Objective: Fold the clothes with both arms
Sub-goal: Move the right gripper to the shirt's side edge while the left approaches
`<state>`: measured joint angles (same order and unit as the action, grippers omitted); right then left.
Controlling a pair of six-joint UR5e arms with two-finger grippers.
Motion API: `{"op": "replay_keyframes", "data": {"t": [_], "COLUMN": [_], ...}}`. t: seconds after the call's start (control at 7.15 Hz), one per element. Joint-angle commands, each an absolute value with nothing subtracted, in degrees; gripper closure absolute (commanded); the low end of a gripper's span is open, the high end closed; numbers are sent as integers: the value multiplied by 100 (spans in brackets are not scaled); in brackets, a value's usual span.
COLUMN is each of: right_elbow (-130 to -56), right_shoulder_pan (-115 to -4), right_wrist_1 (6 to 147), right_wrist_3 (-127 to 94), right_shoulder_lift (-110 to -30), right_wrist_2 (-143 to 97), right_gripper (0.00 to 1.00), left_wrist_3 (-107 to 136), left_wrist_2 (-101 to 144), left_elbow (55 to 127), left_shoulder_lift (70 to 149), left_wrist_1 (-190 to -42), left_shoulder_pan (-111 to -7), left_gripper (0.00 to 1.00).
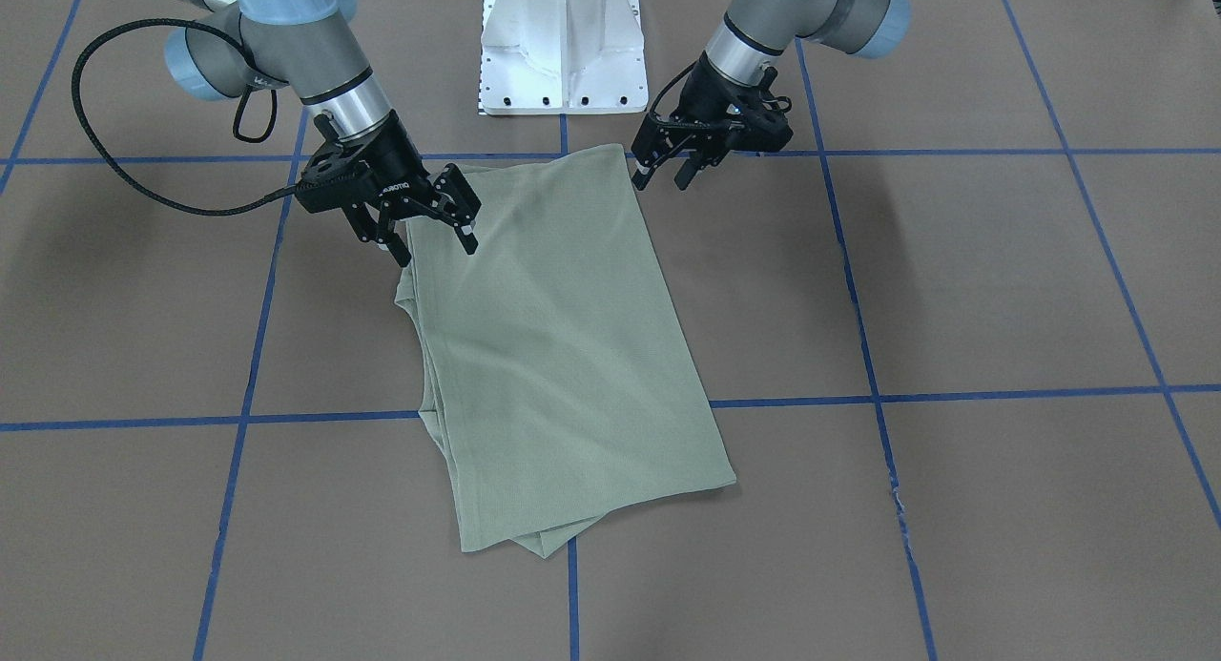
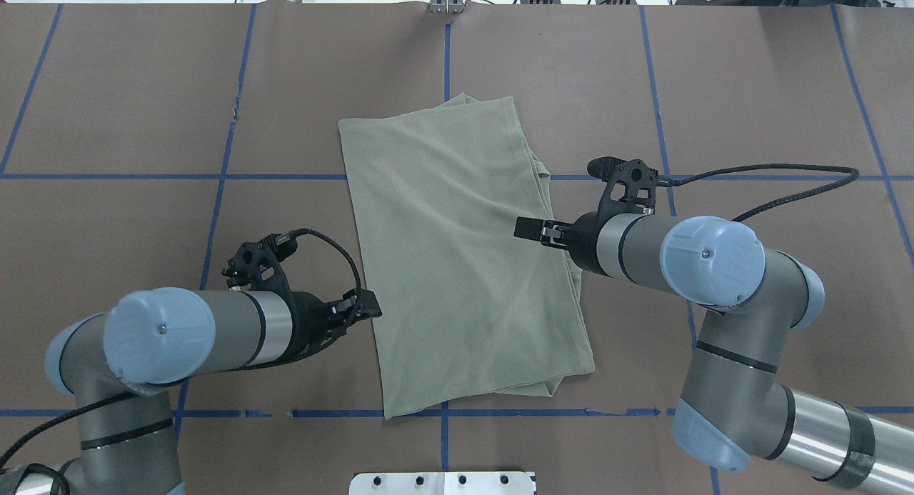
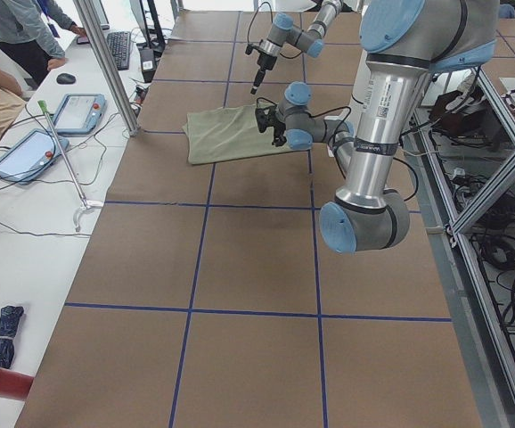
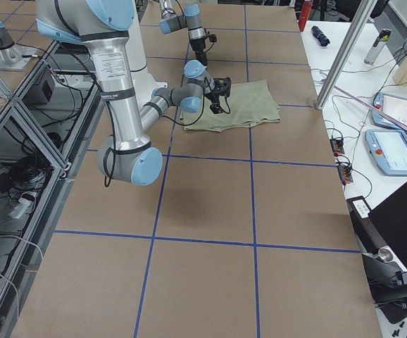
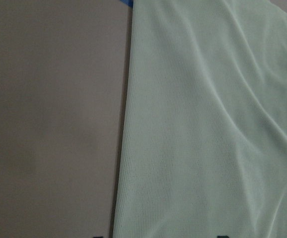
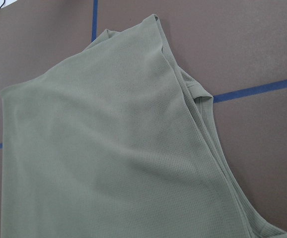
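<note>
Closest to me, the near end of the shirt (image 1: 563,337) lies flat on the counter (image 1: 1002,289), a lower layer poking out in a point under the top one. It is already an oblong panel set a little askew to the blue tape lines (image 1: 324,418), with no sleeve showing. Along one long side several edges stack unevenly. I'd say most of the folding is done, and what may remain is one fold across the middle and some squaring of that ragged side.

Further back, at the far end, both arms hang low. The right gripper (image 1: 436,251) hovers over the shirt's far corner with its fingers spread wide and nothing between them. The left gripper (image 1: 660,184) sits just off the opposite far corner, also parted and empty, though less widely. Neither has hold of the cloth.

A black cable (image 1: 114,165) loops out from the right arm, well away from the shirt. Beyond the far hem stands the white pedestal base (image 1: 561,46), near it but not touching, which leaves little room to draw the cloth that way.
</note>
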<state>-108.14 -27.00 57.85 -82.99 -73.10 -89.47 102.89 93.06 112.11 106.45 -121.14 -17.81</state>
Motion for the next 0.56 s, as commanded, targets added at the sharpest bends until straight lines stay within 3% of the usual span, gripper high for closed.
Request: {"op": "replay_keyframes", "data": {"t": [0.0, 0.42], "right_elbow": [-10837, -10828], "right_shoulder_pan": [-2672, -2672], "right_wrist_1": [5774, 5766], "right_wrist_3": [-8314, -8314], "right_shoulder_lift": [-7339, -7330], "right_wrist_2": [-8912, -8912], "right_gripper": [0, 0], "left_wrist_3": [10450, 10687], "left_wrist_2": [9141, 8923], "left_elbow": [11083, 11057], "left_shoulder_lift": [10643, 10644], "left_wrist_1": [-12111, -12111], "left_shoulder_pan": [-1355, -845], "left_gripper": [38, 39]}}
